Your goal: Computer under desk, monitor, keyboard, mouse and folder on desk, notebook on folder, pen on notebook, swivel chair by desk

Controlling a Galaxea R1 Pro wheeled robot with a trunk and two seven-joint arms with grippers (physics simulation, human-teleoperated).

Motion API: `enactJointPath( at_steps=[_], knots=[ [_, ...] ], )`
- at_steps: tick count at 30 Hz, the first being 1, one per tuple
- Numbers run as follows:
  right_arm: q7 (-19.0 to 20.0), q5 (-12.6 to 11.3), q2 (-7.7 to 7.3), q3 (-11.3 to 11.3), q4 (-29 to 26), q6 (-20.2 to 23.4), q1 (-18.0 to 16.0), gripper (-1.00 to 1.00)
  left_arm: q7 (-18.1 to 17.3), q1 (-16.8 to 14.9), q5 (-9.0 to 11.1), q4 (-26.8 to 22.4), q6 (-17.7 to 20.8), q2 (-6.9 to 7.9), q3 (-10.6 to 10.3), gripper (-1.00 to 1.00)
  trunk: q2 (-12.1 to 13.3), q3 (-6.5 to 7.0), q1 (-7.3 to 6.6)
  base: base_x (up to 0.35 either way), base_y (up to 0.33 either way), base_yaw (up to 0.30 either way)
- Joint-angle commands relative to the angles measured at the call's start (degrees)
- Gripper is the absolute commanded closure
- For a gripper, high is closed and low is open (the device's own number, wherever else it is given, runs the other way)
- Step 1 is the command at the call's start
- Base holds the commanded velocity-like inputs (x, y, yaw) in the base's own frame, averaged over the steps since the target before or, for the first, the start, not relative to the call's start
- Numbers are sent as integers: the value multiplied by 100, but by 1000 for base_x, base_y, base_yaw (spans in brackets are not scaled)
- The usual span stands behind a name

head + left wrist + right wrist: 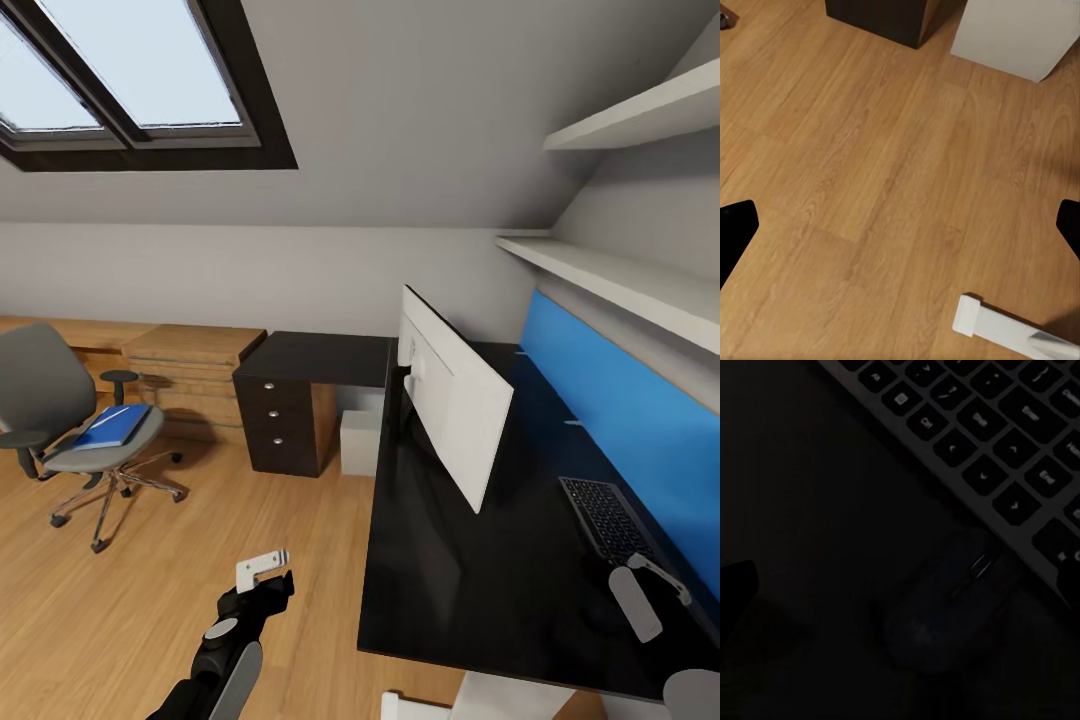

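Over the near end of the glossy black counter [450, 590] hangs the right hand [655, 590], its pale fingers pointing down, close above the mouse [949, 611]. The right wrist view shows the mouse lying free on the dark top, just beside the keyboard [605, 515], with nothing closed on it; the finger tips stand well apart at the edges of that view, so this hand reads as released. The left hand [265, 570] is held low over the wooden floor [870, 172], arm stretched forward, also spread and empty.

As for progress: the monitor [450, 405] stands on the counter (its pale back turned toward the robot), the keyboard lies near it by the blue wall panel [620, 440], and the mouse sits next to the keyboard. The computer [358, 442] rests on the floor under the counter's far wing, beside the dark drawer unit [280, 425]. Those parts look done.

What remains, I judge: the folder [112, 425] lies on the seat of the swivel chair [70, 420], which stands well apart from the counter. A pale strip on the folder may be the pen or notebook; I cannot tell. Folder, stacking and chair are all still to do.
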Motion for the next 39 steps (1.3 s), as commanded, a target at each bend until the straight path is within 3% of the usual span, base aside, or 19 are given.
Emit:
enactJointPath(
  at_steps=[1, 39],
  knots=[
    [-37, -50, -1, 1, -9, 18, -3, -100, 48, -5, 51, -8, 14, 2, -9, -100, -7, -9, 1, 0, 0, 0],
    [-38, -91, 26, 6, -6, -22, -3, -100, 46, -5, 37, 37, 14, 13, -7, -100, -7, -9, 1, -31, 0, 0]
  ],
)
